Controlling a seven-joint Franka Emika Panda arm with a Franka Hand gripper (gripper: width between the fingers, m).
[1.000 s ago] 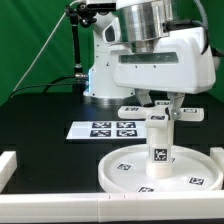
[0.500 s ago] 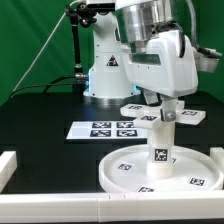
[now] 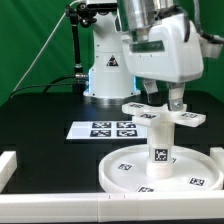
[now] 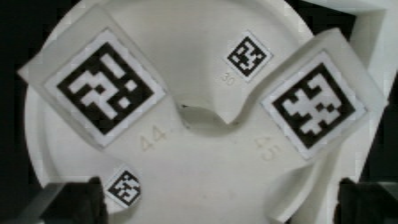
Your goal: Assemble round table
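Note:
The large round disc (image 3: 190,165) lies flat on the black table at the front. The short thick post (image 3: 160,140) stands upright in its middle with a tag facing me. The cross-shaped piece (image 3: 160,112) sits on top of the post, arms level. My gripper (image 3: 165,99) hangs just above the cross piece, jaws wide apart and holding nothing. In the wrist view the cross piece (image 4: 196,115) fills the frame with two large tags, the disc (image 4: 214,185) lies beneath, and my dark fingertips (image 4: 75,200) stand at either side of my gripper (image 4: 222,202).
The marker board (image 3: 103,129) lies behind the disc toward the exterior view's left. White border rails run along the front (image 3: 50,208) and the front left corner (image 3: 8,165). The robot base (image 3: 105,75) stands at the back before a green backdrop.
My gripper has risen off the cross piece. The cross piece stays on the post, and the post and disc have not moved.

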